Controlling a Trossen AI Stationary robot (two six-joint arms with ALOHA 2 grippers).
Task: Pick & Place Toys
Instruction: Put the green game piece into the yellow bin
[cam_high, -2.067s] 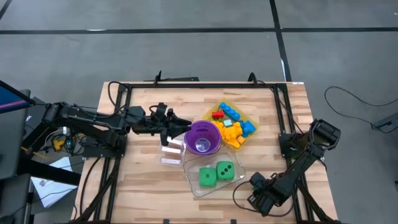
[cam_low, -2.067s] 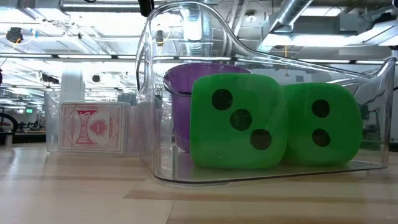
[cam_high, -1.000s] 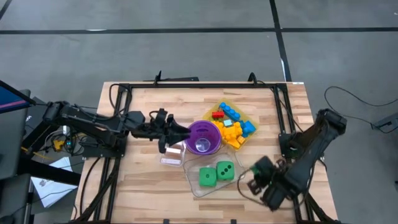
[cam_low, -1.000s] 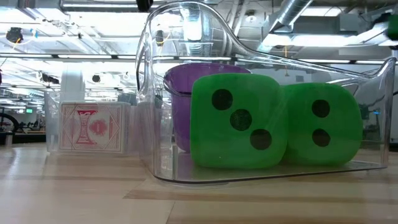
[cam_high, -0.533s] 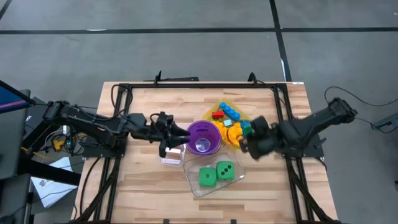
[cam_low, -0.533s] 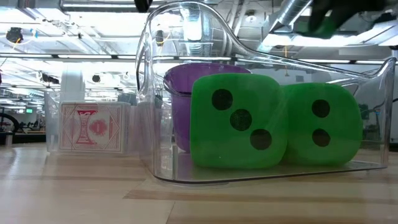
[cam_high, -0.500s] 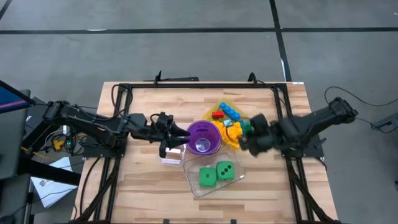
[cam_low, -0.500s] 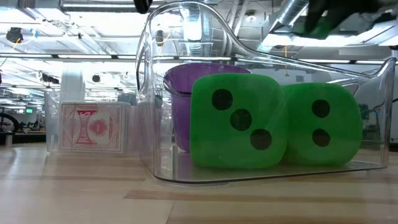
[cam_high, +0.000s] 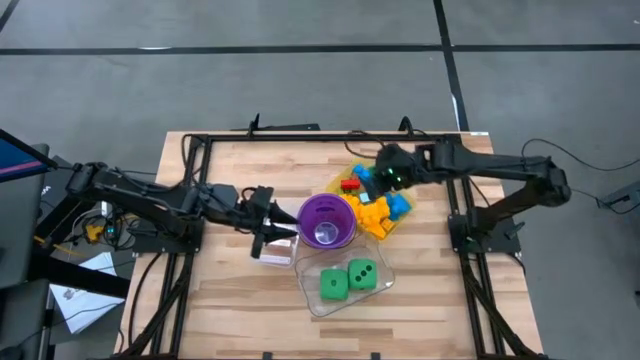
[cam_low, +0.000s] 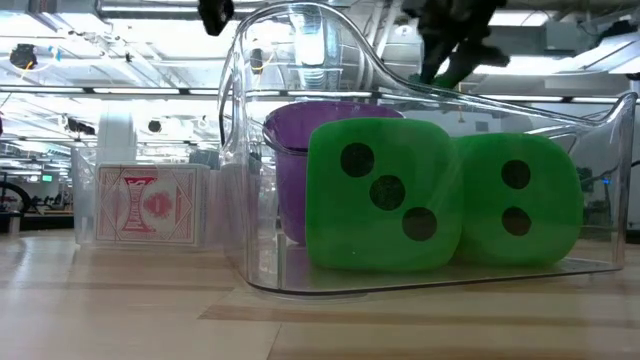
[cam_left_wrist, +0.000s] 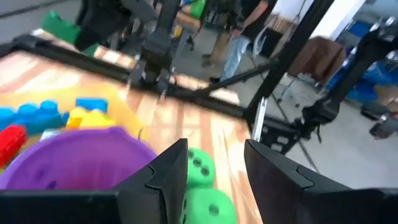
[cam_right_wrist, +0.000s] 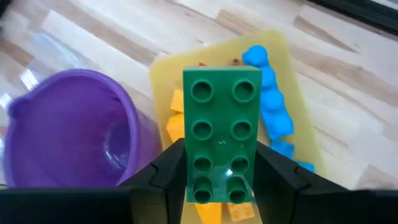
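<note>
Overhead, then, view by view:
High view, right claw (cam_high: 385, 175): hangs over the yellow tray (cam_high: 392, 222), pinching a green brick (cam_high: 389, 178).
High view, left claw (cam_high: 268, 226): raised beside the purple cup (cam_high: 326, 221), over a small clear box (cam_high: 275, 251) on the counter (cam_high: 230, 300).
High view, toys: blue, yellow and red bricks (cam_high: 372, 205) heaped on the tray; two green dice (cam_high: 347, 278) in a clear tub (cam_high: 313, 303) nearer the front edge.
Low view, dice (cam_low: 440, 196): side by side inside the tub (cam_low: 240, 180), black dots facing the camera, cup (cam_low: 290, 170) behind them.
Low view, card box (cam_low: 146, 207): apart from the tub, a red-patterned card inside.
Low view, right claw (cam_low: 455, 45): above the tub, a bit of green in it.
Left wrist view, left claw (cam_left_wrist: 214, 165): fingers (cam_left_wrist: 169, 169) spread with a gap, nothing between them; cup (cam_left_wrist: 74, 155) close ahead, dice (cam_left_wrist: 202, 186) beyond.
Right wrist view, right claw (cam_right_wrist: 221, 165): pressed on both sides of the studded green brick (cam_right_wrist: 221, 140), above the tray (cam_right_wrist: 280, 43) and blue pieces (cam_right_wrist: 267, 102), cup (cam_right_wrist: 68, 127) alongside.
</note>
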